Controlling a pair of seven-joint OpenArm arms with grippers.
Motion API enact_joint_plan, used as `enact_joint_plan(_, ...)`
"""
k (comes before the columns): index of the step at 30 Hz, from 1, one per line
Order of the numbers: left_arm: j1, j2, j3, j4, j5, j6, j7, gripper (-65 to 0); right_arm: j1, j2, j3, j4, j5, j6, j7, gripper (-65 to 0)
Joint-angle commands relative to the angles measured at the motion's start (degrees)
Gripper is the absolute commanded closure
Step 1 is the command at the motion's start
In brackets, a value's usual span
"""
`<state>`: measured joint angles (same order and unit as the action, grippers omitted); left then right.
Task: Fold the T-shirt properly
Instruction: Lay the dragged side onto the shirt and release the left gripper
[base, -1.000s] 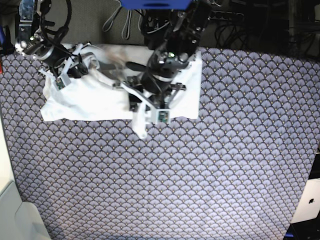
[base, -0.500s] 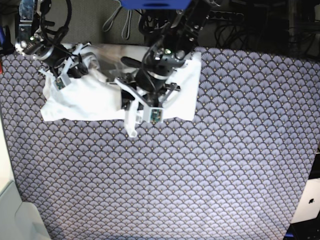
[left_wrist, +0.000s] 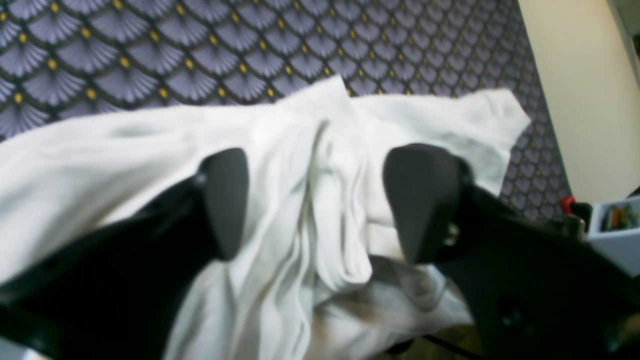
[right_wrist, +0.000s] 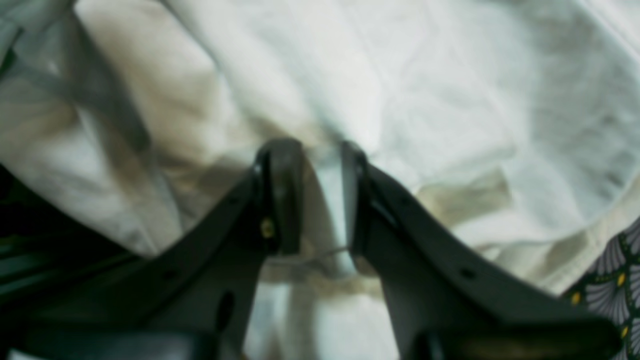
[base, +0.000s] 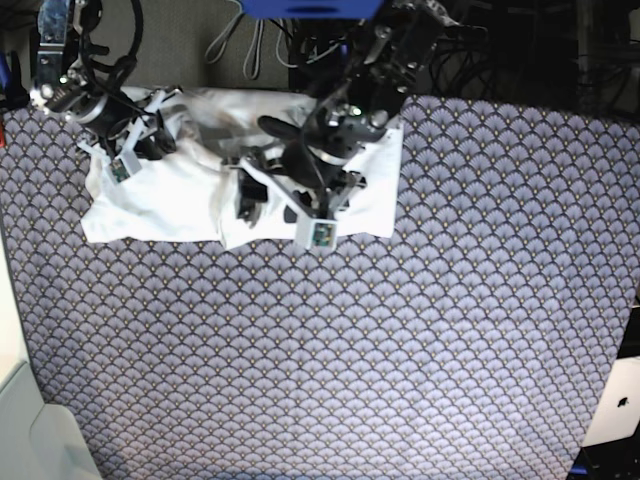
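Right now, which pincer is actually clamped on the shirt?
The right pincer: its jaws stand narrow with a fold of the T-shirt pinched between them. The left pincer gapes wide, cloth bunched loosely between its jaws, not clamped.

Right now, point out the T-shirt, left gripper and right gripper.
T-shirt (base: 150, 205): base view, flat cloth of the near left part.
left gripper (left_wrist: 320, 205): left wrist view, gap between the spread pads.
right gripper (right_wrist: 322, 195): right wrist view, cloth pinched between the pads.

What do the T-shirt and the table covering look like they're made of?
T-shirt: thin, soft white cloth, probably cotton knit; it bunches into limp matte folds. Table covering: looks like a woven or printed textile, with a flat purple fan-scale pattern and yellow dots; exact material unclear.
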<state>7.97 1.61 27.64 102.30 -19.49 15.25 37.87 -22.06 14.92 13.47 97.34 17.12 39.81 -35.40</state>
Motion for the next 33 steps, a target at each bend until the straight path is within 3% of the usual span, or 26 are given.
enact_joint_plan(1,-0.36,-0.24,0.10,1.22,-1.13,-0.26,-0.81,-29.6,0.22,0.69,0.28,0.81,0.68,0.19,1.16,-12.4)
enact_joint_plan(6,-1.33,-2.71,0.01,1.22,-5.09,-0.17,-0.90,0.0,0.22,0.69,0.28,0.81,0.68,0.19,1.16,-12.4)
enact_joint_plan(12,-0.45,-3.50,-4.74,1.22,-5.53,-0.08,-0.72,-0.2,0.22,0.69,0.28,0.81,0.68,0.19,1.16,-12.4)
enact_joint_plan(16,0.69,-6.75,-4.39,3.41,-5.79,6.43,-0.64,-0.2,0.22,0.77,0.28,0.81,0.68,0.19,1.16,-12.4)
enact_joint_plan(18,0.60,-7.72,-2.89,4.29,-5.79,7.83,-0.55,-0.2,0.31,0.77,0.28,0.81,0.68,0.19,1.16,-12.4)
enact_joint_plan(27,-4.93,-6.57,3.88,0.69,-5.88,7.74,13.61,-0.2,1.10,0.77,0.28,0.81,0.68,0.19,1.16,-12.4)
enact_joint_plan(29,-5.90,-5.78,6.43,0.69,-5.88,7.66,13.69,-0.2,1.10,0.77,0.28,0.81,0.68,0.19,1.16,-12.4)
enact_joint_plan(33,-7.66,-4.29,10.38,0.69,-5.88,7.66,8.77,-0.2,1.10,0.77,0.28,0.81,0.68,0.19,1.16,-12.4)
